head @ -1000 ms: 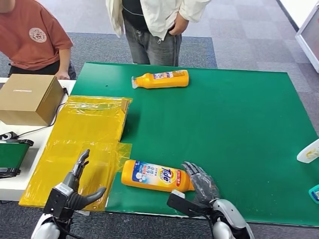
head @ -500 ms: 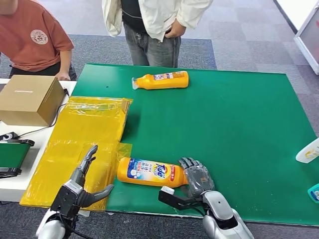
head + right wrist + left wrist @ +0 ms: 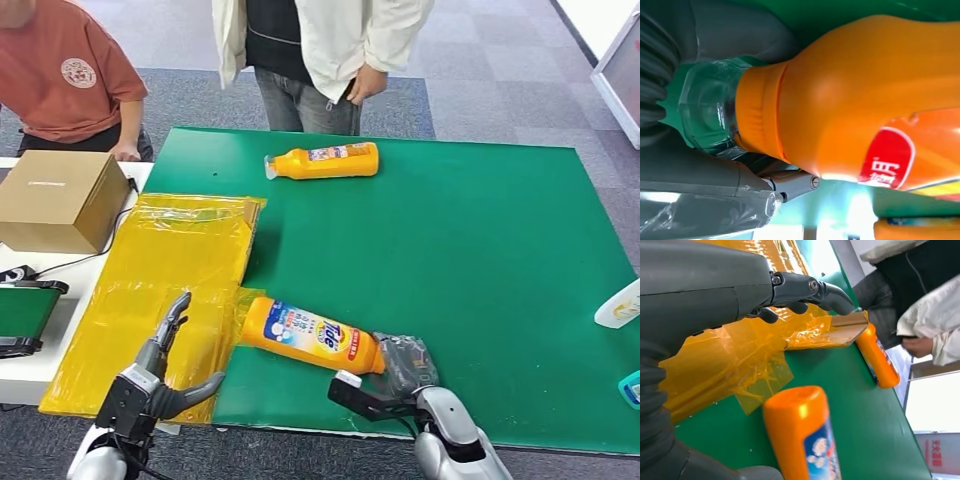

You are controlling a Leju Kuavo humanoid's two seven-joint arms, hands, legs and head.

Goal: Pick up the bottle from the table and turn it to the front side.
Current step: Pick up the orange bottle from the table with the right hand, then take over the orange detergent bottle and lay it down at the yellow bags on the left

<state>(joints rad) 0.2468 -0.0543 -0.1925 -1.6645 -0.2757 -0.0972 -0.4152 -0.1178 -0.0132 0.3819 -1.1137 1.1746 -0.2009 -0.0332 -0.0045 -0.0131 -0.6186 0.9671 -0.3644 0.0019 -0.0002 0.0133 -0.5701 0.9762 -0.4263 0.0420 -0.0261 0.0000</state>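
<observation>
An orange Tide bottle (image 3: 313, 338) lies slanted near the front edge of the green mat (image 3: 468, 250), label up, base toward the yellow bags. My right hand (image 3: 400, 375) grips its cap end; in the right wrist view the clear cap (image 3: 710, 112) and orange neck (image 3: 764, 115) sit between grey fingers (image 3: 696, 175). My left hand (image 3: 162, 370) hovers open over the yellow plastic, left of the bottle's base (image 3: 802, 435), touching nothing. A second orange bottle (image 3: 324, 160) lies at the mat's far edge.
Yellow plastic bags (image 3: 173, 270) overlap the mat's left side. A cardboard box (image 3: 60, 198) and a cable sit on the white table at left. One person stands and another sits behind the table. A white bottle (image 3: 620, 305) lies at the right edge.
My right hand has closed around the bottle's cap end. The bottle has swung from lying level to slanted, base farther from me. My left hand barely moved.
</observation>
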